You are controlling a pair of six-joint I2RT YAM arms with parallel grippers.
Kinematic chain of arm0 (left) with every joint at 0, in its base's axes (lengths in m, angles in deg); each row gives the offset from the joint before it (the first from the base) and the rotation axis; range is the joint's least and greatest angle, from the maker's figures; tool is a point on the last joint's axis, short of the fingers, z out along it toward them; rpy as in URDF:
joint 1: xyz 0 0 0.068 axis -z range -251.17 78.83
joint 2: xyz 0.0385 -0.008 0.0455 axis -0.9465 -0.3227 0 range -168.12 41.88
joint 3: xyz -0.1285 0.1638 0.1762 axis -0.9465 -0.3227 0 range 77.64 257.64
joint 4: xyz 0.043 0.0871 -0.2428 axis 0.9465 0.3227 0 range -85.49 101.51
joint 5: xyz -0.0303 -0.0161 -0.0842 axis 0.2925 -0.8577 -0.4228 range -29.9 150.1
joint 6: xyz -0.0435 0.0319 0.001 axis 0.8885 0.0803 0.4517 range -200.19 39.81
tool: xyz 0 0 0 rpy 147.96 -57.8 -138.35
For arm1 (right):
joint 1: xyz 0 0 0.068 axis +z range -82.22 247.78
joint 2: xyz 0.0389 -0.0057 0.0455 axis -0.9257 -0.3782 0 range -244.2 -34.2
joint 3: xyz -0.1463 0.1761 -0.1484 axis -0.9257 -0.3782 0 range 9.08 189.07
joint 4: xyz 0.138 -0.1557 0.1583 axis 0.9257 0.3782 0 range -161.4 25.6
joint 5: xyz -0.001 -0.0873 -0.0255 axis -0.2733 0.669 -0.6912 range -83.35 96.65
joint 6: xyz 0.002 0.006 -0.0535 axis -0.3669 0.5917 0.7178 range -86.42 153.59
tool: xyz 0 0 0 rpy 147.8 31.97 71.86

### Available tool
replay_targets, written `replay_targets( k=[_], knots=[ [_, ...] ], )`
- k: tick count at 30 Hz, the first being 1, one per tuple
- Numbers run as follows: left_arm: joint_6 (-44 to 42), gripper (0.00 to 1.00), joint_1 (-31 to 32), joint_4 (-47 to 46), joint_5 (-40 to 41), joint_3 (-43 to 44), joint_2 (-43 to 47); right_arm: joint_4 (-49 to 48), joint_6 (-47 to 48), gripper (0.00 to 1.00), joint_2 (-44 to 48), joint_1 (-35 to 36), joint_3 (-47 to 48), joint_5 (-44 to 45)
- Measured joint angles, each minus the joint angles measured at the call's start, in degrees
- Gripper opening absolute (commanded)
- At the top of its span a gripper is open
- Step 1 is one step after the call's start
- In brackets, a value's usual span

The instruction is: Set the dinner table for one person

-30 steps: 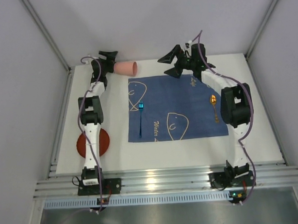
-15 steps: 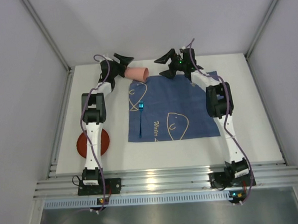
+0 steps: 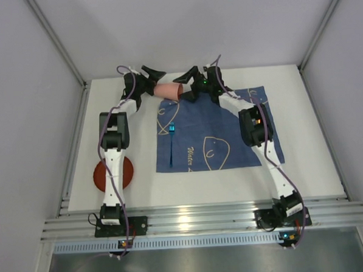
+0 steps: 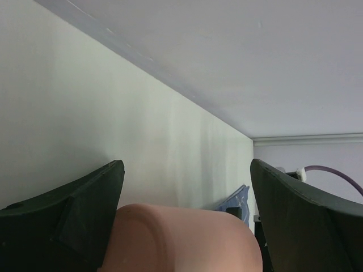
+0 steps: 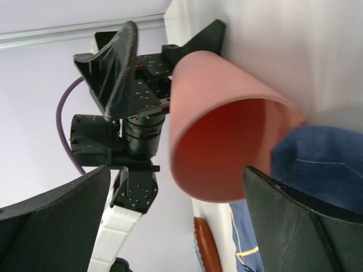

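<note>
Here, a pink plastic cup lies sideways at twelve o'clock on the white tabletop. The left end effector straddles its base and the right end effector faces its mouth, both wide open, gripping nothing.

Salmon-pink cup, navy mat with gold line drawings, blue fork, red plate, white table.

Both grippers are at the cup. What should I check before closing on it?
1. Left gripper open: ok.
2. Right gripper open: ok.
3. Cup inside the left jaws: ok, base end.
4. Cup upright: not ok, it lies on its side with the mouth toward the right arm.
5. Grippers clear of each other: cannot tell, very close.
6. Fork on mat: ok.
</note>
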Motion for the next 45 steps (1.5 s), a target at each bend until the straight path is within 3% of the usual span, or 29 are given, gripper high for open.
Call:
replay_targets(
  k=[6,9,10,14,15,17,19,26,34,38,41,45],
  knots=[
    [-0.4,0.98,0.2,0.2,-0.3,-1.4,0.9,-2.8,-1.7,0.98,-0.1,0.3,0.4,0.3],
    [-0.6,0.98,0.3,0.2,-0.6,-1.4,0.9,-3.3,-2.4,0.69,-0.6,0.5,1.0,0.7],
    [-0.8,0.98,0.3,0.3,-0.8,-1.5,1.0,-3.4,-2.9,0.53,-1.1,0.5,1.7,0.9],
    [-1.3,0.98,0.4,0.8,-1.2,-1.7,1.2,-3.2,-3.4,0.32,-2.6,1.0,3.8,1.6],
    [-1.4,0.98,0.5,0.9,-1.4,-1.7,1.3,-3.2,-3.2,0.21,-2.9,1.2,4.3,1.7],
    [-1.5,0.98,0.5,1.4,-1.4,-1.7,1.5,-2.8,-3.1,0.08,-3.2,1.7,4.8,2.0],
    [-1.7,0.98,0.6,1.5,-1.3,-1.7,1.5,-2.7,-3.0,0.0,-3.7,2.1,5.4,2.0],
    [-5.0,0.98,0.2,6.0,-0.4,-2.4,3.7,-3.0,-4.4,0.0,-4.1,2.3,5.7,2.4],
    [-11.7,0.98,-2.1,14.7,6.9,-2.7,13.9,-8.9,-9.6,0.0,-3.7,0.7,7.4,4.9],
    [-16.1,0.98,-3.4,17.8,10.4,-0.8,19.3,-9.3,-7.7,0.0,1.7,-2.8,0.4,3.1],
    [-19.0,0.98,-3.7,20.1,11.1,0.3,22.3,-0.5,-0.1,0.0,10.1,-7.7,-7.5,1.7],
    [-22.1,0.98,-3.4,23.0,10.6,-2.4,26.2,22.5,18.4,0.0,21.1,-16.8,-7.6,5.0]
  ],
)
